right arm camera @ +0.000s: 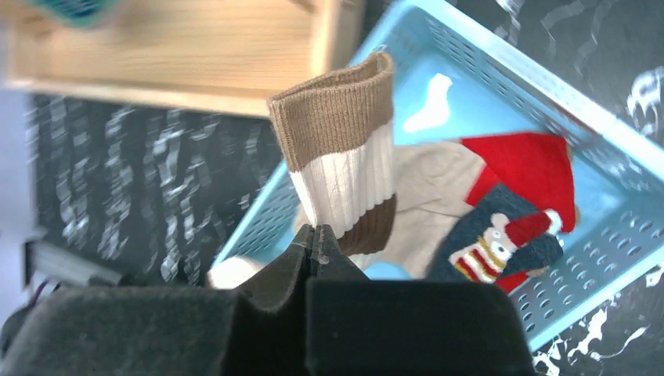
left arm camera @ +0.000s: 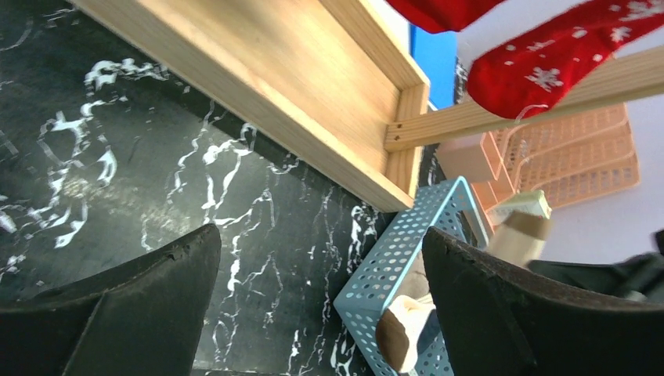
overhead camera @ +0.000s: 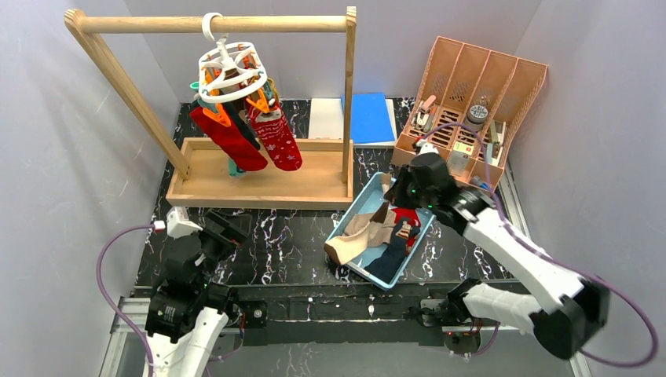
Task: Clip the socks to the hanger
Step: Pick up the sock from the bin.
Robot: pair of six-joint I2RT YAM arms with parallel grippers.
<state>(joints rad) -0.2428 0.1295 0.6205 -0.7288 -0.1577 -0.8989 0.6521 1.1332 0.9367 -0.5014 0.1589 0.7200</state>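
Our right hand point(right arm camera: 315, 239) is pinched tight on the tan sock point(right arm camera: 344, 157), whose striped cuff stands up over the blue basket point(right arm camera: 540, 78). A red sock point(right arm camera: 525, 168) and a navy sock point(right arm camera: 540, 252) lie in that basket, near 5 o'clock on the bench point(overhead camera: 290, 236). Our left hand point(left arm camera: 321, 239) gapes wide at 8 o'clock, holding nothing. The hanger point(overhead camera: 228, 67) hangs from the rail point(overhead camera: 157, 23) at 11 o'clock, with two red socks point(overhead camera: 259, 137) clipped beneath it.

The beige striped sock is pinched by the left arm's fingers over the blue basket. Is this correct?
No: the right arm's fingers pinch the beige striped sock over the blue basket, as the right wrist view shows.
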